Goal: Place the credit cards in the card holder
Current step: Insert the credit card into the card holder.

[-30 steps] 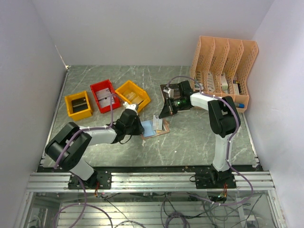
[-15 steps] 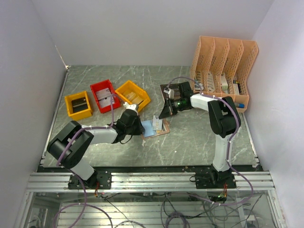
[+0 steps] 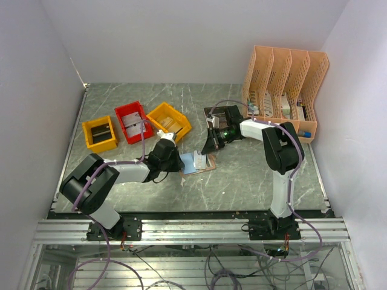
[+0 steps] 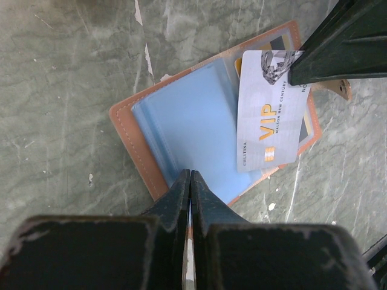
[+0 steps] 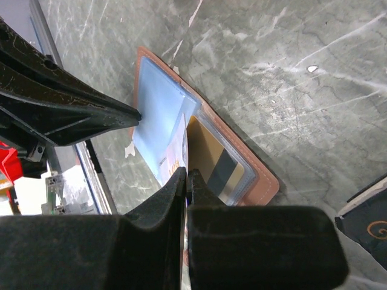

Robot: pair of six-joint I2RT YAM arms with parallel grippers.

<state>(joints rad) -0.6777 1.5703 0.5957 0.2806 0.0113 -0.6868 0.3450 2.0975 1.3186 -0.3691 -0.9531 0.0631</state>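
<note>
The card holder [image 3: 195, 163] lies open on the table, tan leather rim [image 4: 129, 124] showing. A light blue card [image 4: 193, 121] fills its left sleeve and an orange-gold card [image 5: 208, 154] with a dark stripe sits in the right sleeve. My left gripper [image 4: 190, 176] is shut on the holder's near edge, a thin strip showing between the fingers. My right gripper [image 5: 187, 175] is shut on the grey-silver VIP card [image 4: 269, 124], held tilted over the holder's fold and right sleeve. The card's lower end reaches about to the holder's near edge.
A black book [image 3: 219, 113] lies behind the holder under the right arm. The peach slotted file rack [image 3: 284, 81] stands at the back right. A red bin [image 3: 133, 121] and two yellow bins [image 3: 100, 133] [image 3: 169, 119] sit at the left.
My right gripper has shifted slightly left and nearer with the silver card, closer over the holder. The left gripper has stayed shut on the holder's edge.
</note>
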